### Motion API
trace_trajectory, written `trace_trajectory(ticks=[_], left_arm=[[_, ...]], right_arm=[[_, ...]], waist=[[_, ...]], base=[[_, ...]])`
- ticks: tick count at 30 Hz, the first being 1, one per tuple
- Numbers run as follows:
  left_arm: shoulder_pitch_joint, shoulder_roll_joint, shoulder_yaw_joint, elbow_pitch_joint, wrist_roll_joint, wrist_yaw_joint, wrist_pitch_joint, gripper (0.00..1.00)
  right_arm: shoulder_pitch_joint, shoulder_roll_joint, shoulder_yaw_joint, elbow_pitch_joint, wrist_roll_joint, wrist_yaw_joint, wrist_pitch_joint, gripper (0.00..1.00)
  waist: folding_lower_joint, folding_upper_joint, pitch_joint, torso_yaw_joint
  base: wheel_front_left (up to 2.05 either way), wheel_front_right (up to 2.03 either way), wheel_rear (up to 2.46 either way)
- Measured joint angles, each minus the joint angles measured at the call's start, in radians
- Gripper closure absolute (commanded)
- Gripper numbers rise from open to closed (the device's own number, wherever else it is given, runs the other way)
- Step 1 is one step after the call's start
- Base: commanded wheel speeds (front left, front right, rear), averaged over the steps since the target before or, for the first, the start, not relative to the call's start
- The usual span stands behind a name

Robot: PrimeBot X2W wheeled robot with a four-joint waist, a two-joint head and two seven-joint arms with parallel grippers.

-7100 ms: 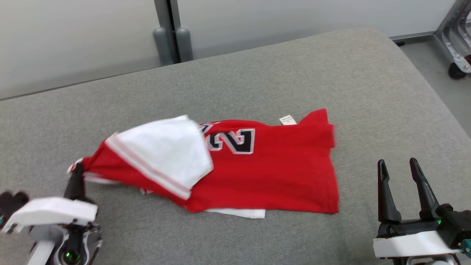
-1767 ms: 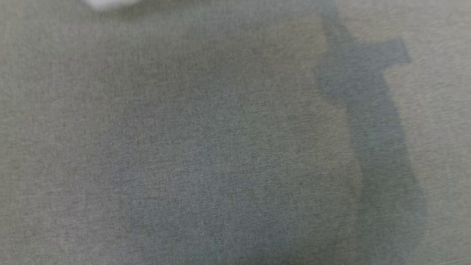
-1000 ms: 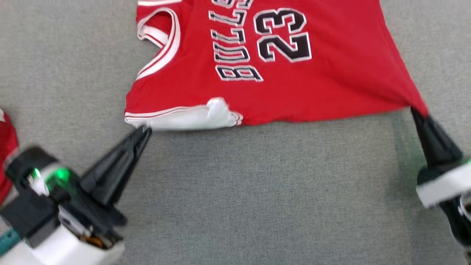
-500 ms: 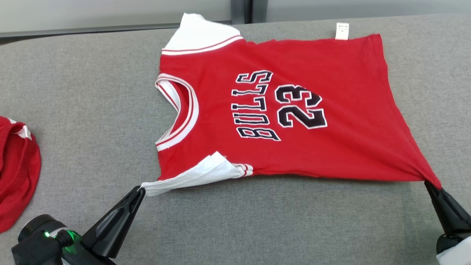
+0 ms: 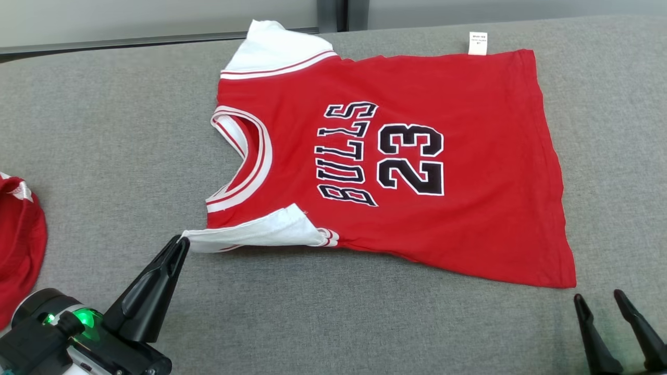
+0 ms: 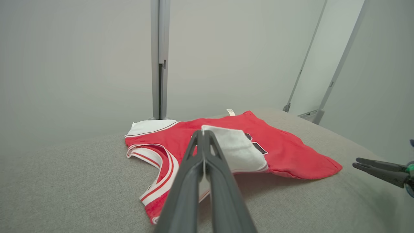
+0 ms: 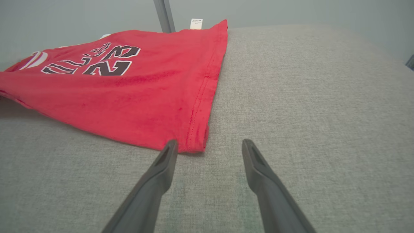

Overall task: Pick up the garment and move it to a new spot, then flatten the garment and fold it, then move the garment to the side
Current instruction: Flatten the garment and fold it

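The garment (image 5: pixel 469 156), a red jersey with white sleeves, lies face up near the middle of the grey fabric-covered counter (image 5: pixel 104 130). Its neck opening (image 5: pixel 242 156) is toward the robot's left and its hem toward the right. The body panel is spread nearly flat, with a slight lift along the near edge. The left hand (image 5: pixel 180 242) is closed tight on the tip of the near sleeve (image 5: pixel 260 232). The left wrist view shows white cloth pinched between the two fingers and raised well off the counter. Judged purpose: the hold draws the sleeve outward so it lies straight rather than bunched against the body. The right hand (image 5: pixel 599 296) is on the counter with its jaws spread wide and nothing between them. In the right wrist view the near hem corner (image 7: pixel 194 147) lies flat just beside its left finger, apart from the pads. Judged purpose: that corner is about to be gripped. The far sleeve (image 5: pixel 271 47) and the label (image 5: pixel 477 43) lie flat at the far edge. A second red cloth (image 5: pixel 18 245) sits at the left margin, well apart. Assessment: the move is done, flattening is near complete, and folding has not begun. The risk is that the near sleeve creases once it is let go.
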Motion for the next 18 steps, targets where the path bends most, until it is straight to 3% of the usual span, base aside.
trace_trajectory(ticks=[5,6,7,16,17,18], left_arm=[[-0.006,-0.001,0.004,-0.001,0.001,0.000,0.000,1.00],[-0.010,0.001,0.002,-0.001,0.001,0.000,0.000,1.00],[-0.017,0.002,0.000,-0.002,0.000,0.000,0.000,1.00],[-0.035,0.013,-0.019,0.001,-0.001,0.000,0.000,1.00],[-0.037,0.014,-0.020,0.002,-0.001,0.000,0.000,1.00],[-0.038,0.014,-0.021,0.003,-0.001,0.000,0.000,1.00]], right_arm=[[-0.054,0.022,0.016,0.087,-0.073,0.000,-0.021,0.00],[-0.064,0.028,0.024,0.101,-0.077,0.000,-0.026,0.10],[-0.073,0.031,0.030,0.114,-0.079,0.000,-0.029,0.29],[-0.154,0.032,0.072,0.191,-0.105,0.000,-0.040,0.57],[-0.162,0.033,0.075,0.197,-0.105,0.000,-0.041,0.65],[-0.169,0.034,0.077,0.203,-0.105,0.000,-0.042,0.86]], waist=[[0.0000,0.0000,0.015,-0.005],[0.0000,0.0000,0.018,-0.005],[0.0000,0.0000,0.020,-0.004],[0.0000,0.0000,0.027,0.001],[0.0000,0.0000,0.027,0.001],[0.0000,0.0000,0.026,0.001]], base=[[0.00,0.00,0.00],[0.00,0.00,0.00],[0.00,0.00,0.00],[0.00,0.00,0.00],[0.00,0.00,0.00],[0.00,0.00,0.00]])
